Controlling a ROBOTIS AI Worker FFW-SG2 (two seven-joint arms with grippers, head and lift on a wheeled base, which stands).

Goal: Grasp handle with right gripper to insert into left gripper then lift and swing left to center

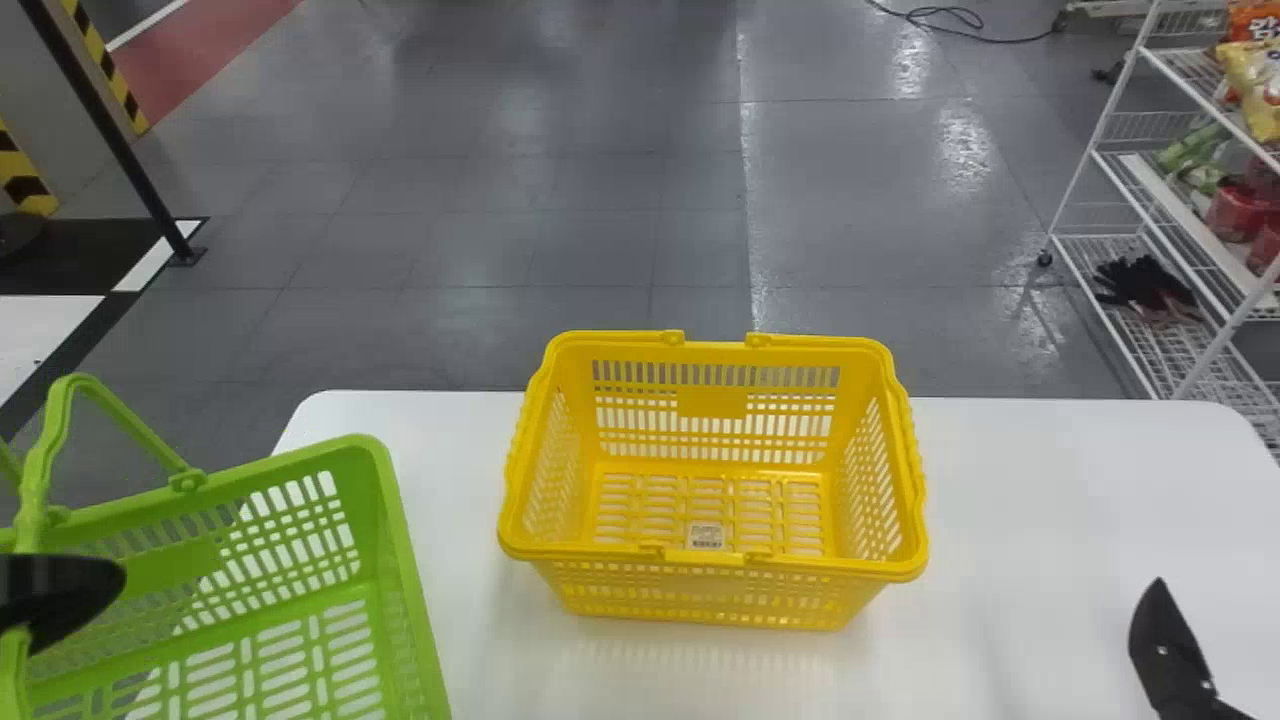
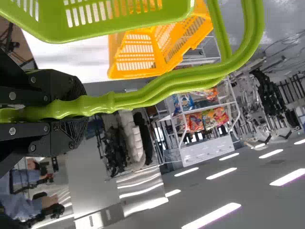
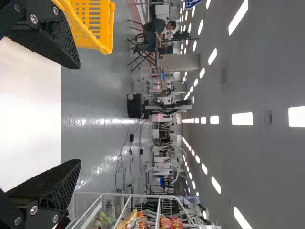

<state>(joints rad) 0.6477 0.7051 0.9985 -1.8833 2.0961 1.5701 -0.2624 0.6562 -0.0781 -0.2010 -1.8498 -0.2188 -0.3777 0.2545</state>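
Head view: the green basket (image 1: 398,530) is over at the left end of the desk (image 1: 1050,520), handle (image 1: 38,470) up, with the left gripper (image 1: 65,595) right at it. Yellow basket (image 1: 700,595) sits mid-desk, and the right gripper (image 1: 1170,645) hangs out near the desk's right side. Left wrist view: fingers (image 2: 52,86) are pinching the green handle. Right wrist view: fingers (image 3: 45,188) are spread wide, nothing between them.

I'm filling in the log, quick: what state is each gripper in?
Left gripper: closed on the green handle.
Right gripper: open, holding nothing.
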